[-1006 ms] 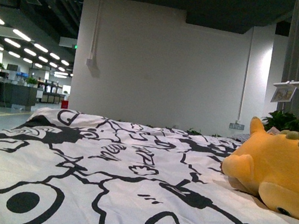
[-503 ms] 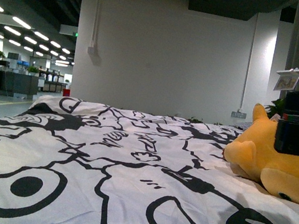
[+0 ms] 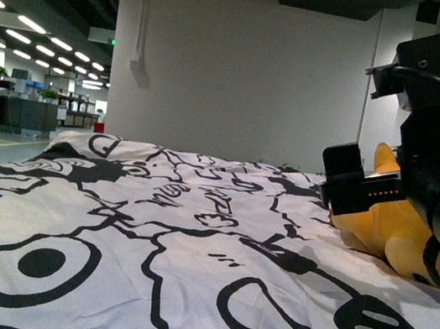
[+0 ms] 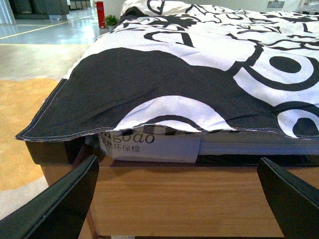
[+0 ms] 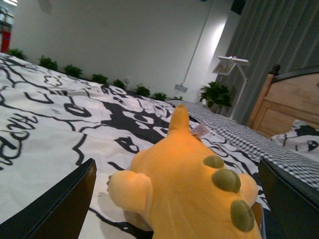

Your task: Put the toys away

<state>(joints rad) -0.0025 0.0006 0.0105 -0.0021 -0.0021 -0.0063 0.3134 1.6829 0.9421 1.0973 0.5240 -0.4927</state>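
Observation:
The toy is an orange-yellow plush animal [image 3: 399, 234] with a pointed ear and olive back bumps, lying on the black-and-white bed cover [image 3: 190, 236] at the right. My right gripper [image 3: 351, 186] hovers just over it, open. In the right wrist view the plush [image 5: 184, 189] fills the space between the two spread fingers [image 5: 55, 204] of the right gripper [image 5: 175, 199], which do not touch it. My left gripper [image 4: 177, 199] is open and empty, low at the bed's corner, facing the wooden bed frame [image 4: 149, 219].
The cover [image 4: 199, 64] hangs over the mattress edge above a white label [image 4: 149, 144]. A wooden headboard [image 5: 289, 104], a patterned pillow [image 5: 299, 142], a standing lamp [image 5: 232, 62] and a potted plant [image 5: 214, 94] lie beyond the plush. Office floor [image 3: 0, 151] is at the left.
My right arm has come into the front view from the right and now covers much of the plush. The plush itself has stayed where it was.

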